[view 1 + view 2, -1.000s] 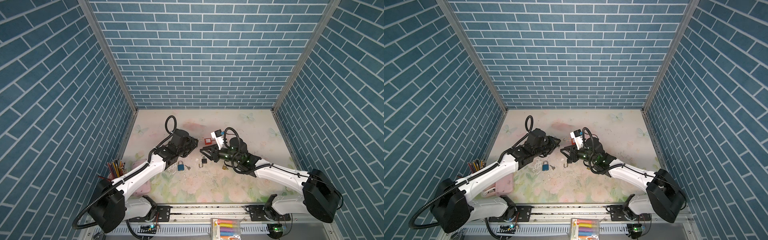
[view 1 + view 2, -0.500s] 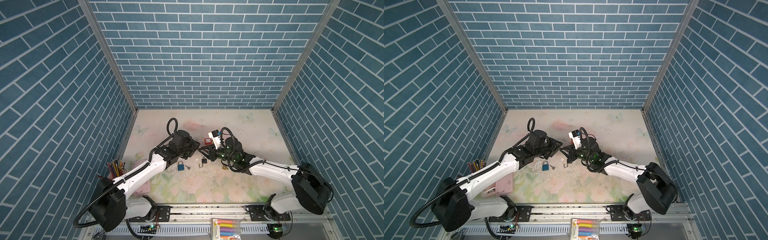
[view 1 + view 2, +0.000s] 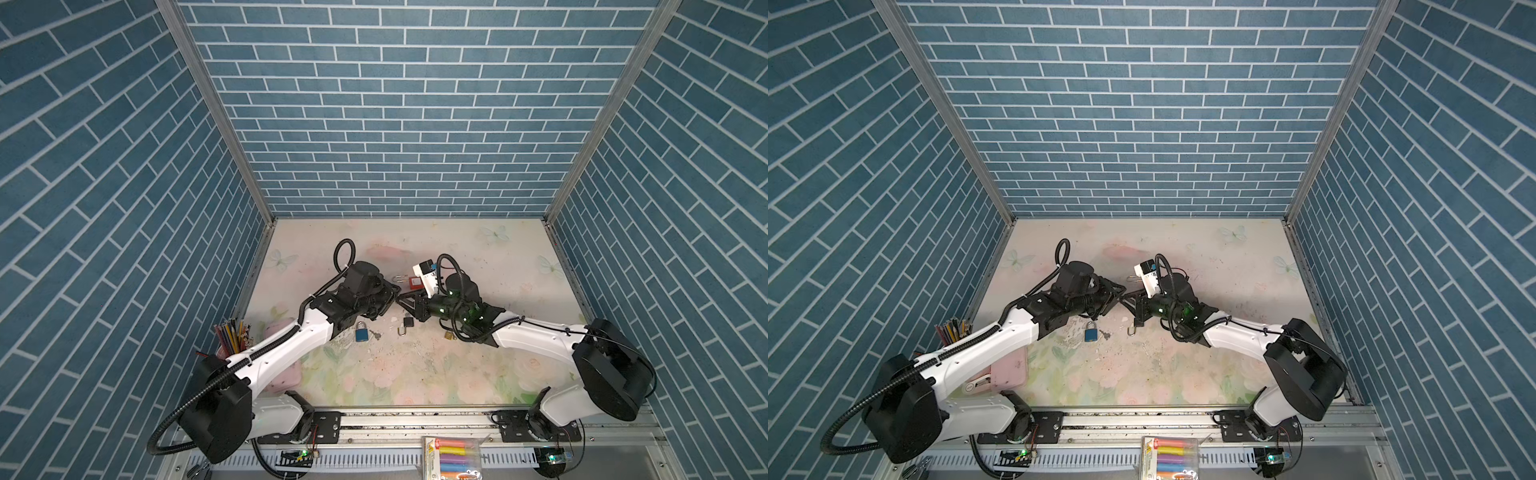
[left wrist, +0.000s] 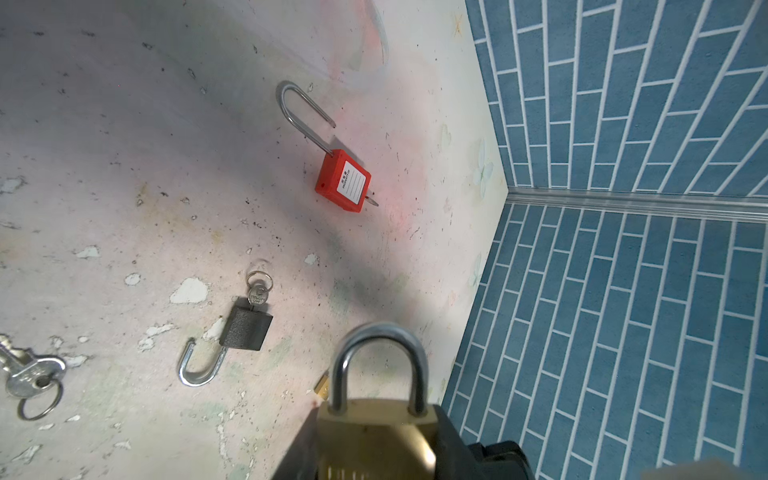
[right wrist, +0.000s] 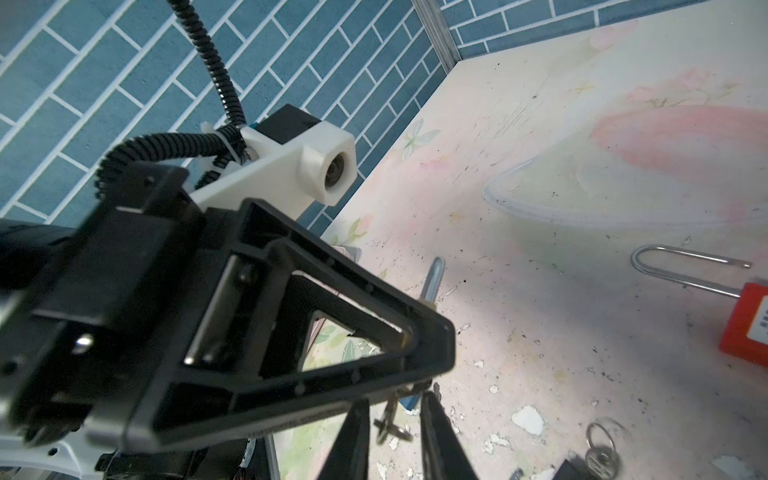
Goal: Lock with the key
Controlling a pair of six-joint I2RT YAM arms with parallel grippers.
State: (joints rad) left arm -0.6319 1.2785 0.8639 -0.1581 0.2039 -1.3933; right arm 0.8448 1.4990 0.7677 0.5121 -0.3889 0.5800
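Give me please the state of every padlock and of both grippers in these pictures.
brass padlock: shackle closed, held.
left gripper: shut on brass padlock.
right gripper: jaws narrow around a key ring; grip unclear.
red padlock: shackle open, key inserted, lying flat.
black padlock: shackle open, key inserted, lying flat.
blue padlock: shackle looks closed, lying flat.

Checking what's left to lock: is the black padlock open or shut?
Open. In the left wrist view the black padlock has its shackle swung out, one end free; a key sits in it.
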